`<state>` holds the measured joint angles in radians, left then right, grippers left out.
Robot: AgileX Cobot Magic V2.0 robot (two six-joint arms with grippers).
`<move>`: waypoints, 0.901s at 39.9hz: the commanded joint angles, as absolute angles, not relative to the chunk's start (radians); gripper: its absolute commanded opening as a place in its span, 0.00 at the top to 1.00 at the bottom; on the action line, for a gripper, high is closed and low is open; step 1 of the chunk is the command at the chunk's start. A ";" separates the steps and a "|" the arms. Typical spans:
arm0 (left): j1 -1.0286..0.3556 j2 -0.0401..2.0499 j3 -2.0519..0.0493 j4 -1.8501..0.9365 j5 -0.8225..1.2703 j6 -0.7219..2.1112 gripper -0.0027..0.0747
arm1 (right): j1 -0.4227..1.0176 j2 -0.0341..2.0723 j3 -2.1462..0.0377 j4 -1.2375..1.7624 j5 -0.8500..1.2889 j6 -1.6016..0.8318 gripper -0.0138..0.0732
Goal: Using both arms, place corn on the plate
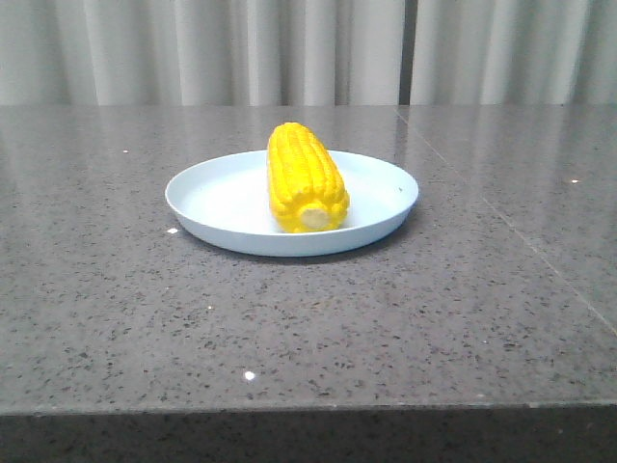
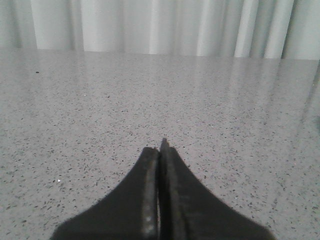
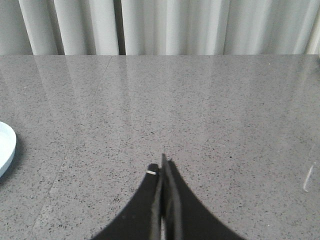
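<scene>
The yellow corn lies on the pale blue plate at the middle of the table in the front view, its cream stub end pointing toward the camera. Neither arm shows in that view. In the left wrist view my left gripper is shut with nothing between its black fingers, over bare speckled table. My right gripper is likewise shut and empty in the right wrist view, where only a sliver of the plate shows at the frame's edge, well apart from the fingers.
The grey speckled stone table has a front edge close to the camera and a seam running diagonally on the right. Pale curtains hang behind the table's far edge.
</scene>
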<state>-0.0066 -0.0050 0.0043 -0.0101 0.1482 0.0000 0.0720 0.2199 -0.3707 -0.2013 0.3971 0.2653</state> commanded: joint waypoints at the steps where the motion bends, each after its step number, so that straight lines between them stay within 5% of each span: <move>1: -0.007 -0.024 0.010 -0.021 0.071 0.000 0.99 | 0.065 0.229 -0.392 -0.222 0.313 0.255 0.98; 36: -0.007 -0.024 0.010 -0.021 0.071 0.000 0.99 | 0.059 0.209 -0.309 -0.179 0.244 0.201 0.98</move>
